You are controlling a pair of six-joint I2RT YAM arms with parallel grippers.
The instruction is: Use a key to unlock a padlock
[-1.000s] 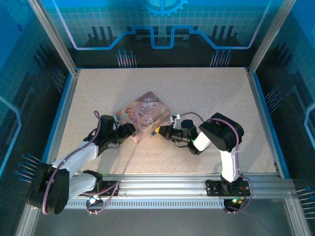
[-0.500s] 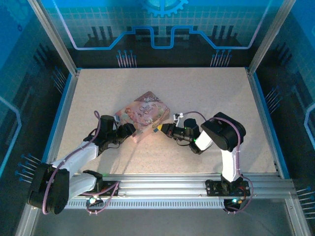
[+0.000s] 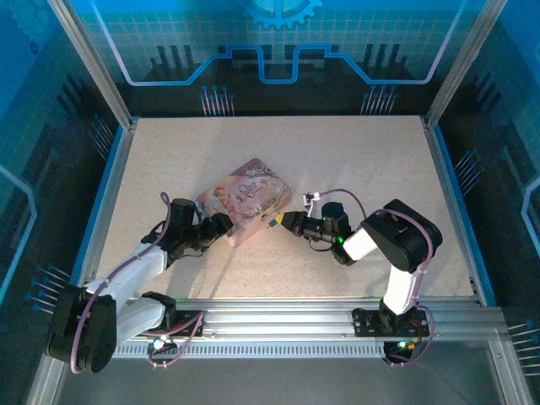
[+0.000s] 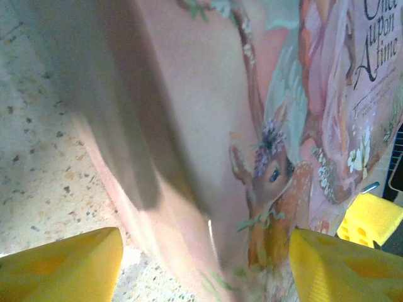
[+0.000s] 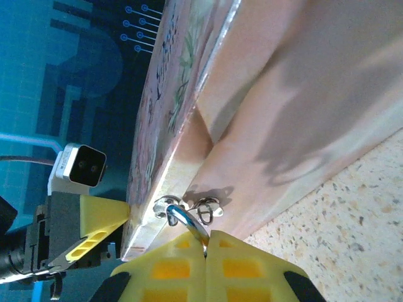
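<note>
Padlock work was at the removal stage: the right gripper had its yellow jaws closed on the padlock's silvery shackle, pulled free of the box's hasp rings. The left gripper stood open, bracing the box's opposite corner. I saw no key. Overhead hid the shackle.

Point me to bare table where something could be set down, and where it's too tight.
Free: the far strip of the table behind the pink box, and both side margins along the blue walls. Crowded: mid-near table, where the left gripper and right gripper flank the box's near end.
</note>
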